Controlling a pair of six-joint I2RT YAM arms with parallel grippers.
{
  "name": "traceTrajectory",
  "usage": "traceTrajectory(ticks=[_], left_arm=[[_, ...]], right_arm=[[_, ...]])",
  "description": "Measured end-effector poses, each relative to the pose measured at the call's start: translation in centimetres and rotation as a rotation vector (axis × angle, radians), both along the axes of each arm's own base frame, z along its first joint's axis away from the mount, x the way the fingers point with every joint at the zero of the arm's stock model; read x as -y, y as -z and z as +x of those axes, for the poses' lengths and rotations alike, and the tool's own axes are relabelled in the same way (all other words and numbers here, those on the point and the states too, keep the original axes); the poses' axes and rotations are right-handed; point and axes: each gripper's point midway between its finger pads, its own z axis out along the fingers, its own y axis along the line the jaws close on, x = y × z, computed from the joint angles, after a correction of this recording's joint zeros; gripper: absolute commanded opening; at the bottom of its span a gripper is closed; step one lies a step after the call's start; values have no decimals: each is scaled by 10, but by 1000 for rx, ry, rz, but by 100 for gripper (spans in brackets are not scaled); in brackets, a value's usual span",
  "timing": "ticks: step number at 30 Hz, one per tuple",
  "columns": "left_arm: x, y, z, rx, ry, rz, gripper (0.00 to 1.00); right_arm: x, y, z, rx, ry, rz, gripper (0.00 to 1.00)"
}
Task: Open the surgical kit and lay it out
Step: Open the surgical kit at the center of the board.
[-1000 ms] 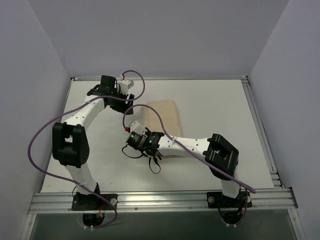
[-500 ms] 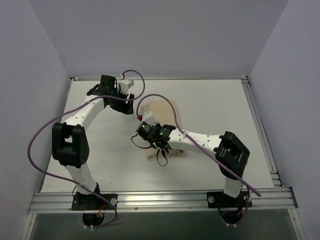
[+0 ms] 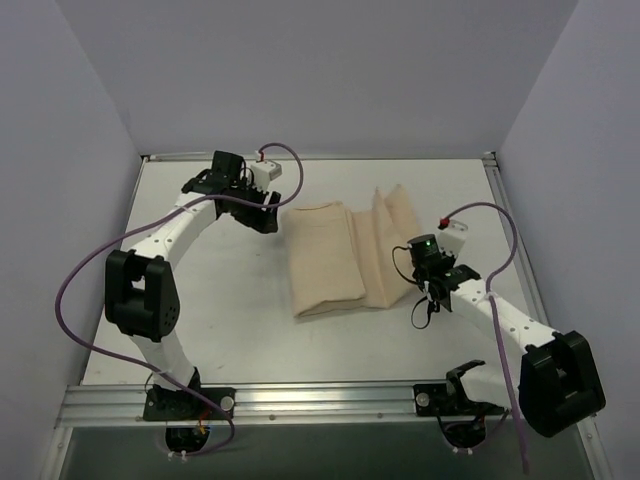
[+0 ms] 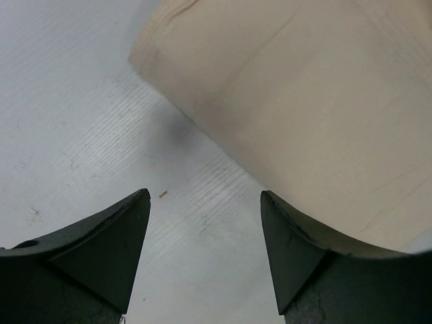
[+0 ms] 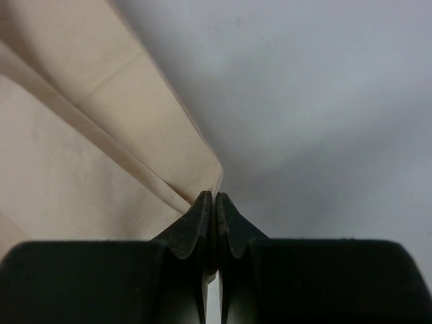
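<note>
Surgical kit (image 3: 325, 260), beige cloth bundle on worktop (image 3: 220, 320) centre, judged soft, limp, light, best taken by flap corners: right fingers (image 5: 199, 219) clenched on right flap's corner, left fingers (image 4: 115, 236) released beside far-left corner.

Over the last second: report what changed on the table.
The right fingers shut on a corner of the beige wrap and that arm swung right, pulling one flap open. The left arm edged slightly toward the wrap, with the left fingers staying open and empty. The rest of the bundle stayed folded in place.
</note>
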Motion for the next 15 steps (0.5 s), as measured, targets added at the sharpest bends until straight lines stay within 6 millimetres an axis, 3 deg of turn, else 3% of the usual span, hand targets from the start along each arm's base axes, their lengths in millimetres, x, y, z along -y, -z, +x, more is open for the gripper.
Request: traceTrajectory(ticks=[3,6,8,9,10,15], left_arm=[[19,-8,-10,21,56,0,79],[45,-17,-25,49,136,2,82],[65,-19,-38,62,198,10,84],[75,-18,-44,67,229,17,84],[86,-18,-52,73,263,26,85],[141,-14,-98,119,439,89,89]], right_arm=[[27,27,-20,-29,109,48,0],[42,42,-30,-50,189,89,0],[46,44,-30,-49,223,116,14],[48,43,-29,-43,237,122,28],[50,43,-29,-39,251,128,33],[55,43,-31,-40,297,142,40]])
